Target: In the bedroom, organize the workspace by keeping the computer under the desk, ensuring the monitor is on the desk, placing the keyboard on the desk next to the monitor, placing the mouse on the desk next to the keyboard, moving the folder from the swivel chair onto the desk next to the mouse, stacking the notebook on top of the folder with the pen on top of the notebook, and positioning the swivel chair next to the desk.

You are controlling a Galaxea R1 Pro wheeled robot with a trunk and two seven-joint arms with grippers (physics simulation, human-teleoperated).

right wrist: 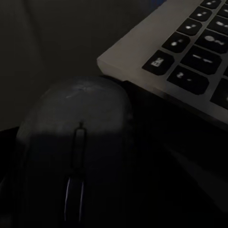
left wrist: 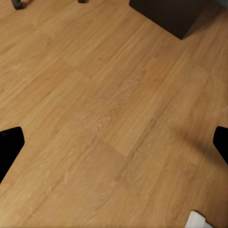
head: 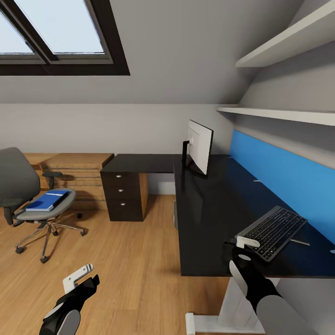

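The black-topped desk (head: pixel 209 218) carries the monitor (head: pixel 200 146) at its far end and the silver-grey keyboard (head: pixel 272 231) near the front, by the blue back panel. My right gripper (head: pixel 240 250) hangs over the desk at the keyboard's near left corner. In the right wrist view a dark mouse (right wrist: pixel 76 156) lies close up, touching that corner of the keyboard (right wrist: pixel 180 52); the fingers are lost in the dark. A thin pen (head: pixel 300 241) lies right of the keyboard. The grey swivel chair (head: pixel 18 186) stands far left with the blue folder (head: pixel 46 201) on its seat. My left gripper (head: pixel 83 278) (left wrist: pixel 114 147) is open over bare floor.
A black three-drawer unit (head: pixel 122 195) (left wrist: pixel 171 14) stands under the desk's left wing, with a light wooden dresser (head: pixel 77 174) to the left of it. Two white shelves (head: pixel 279 114) run above the back panel. Wood floor lies open between chair and desk. A white desk leg (head: pixel 232 302) stands below my right arm.
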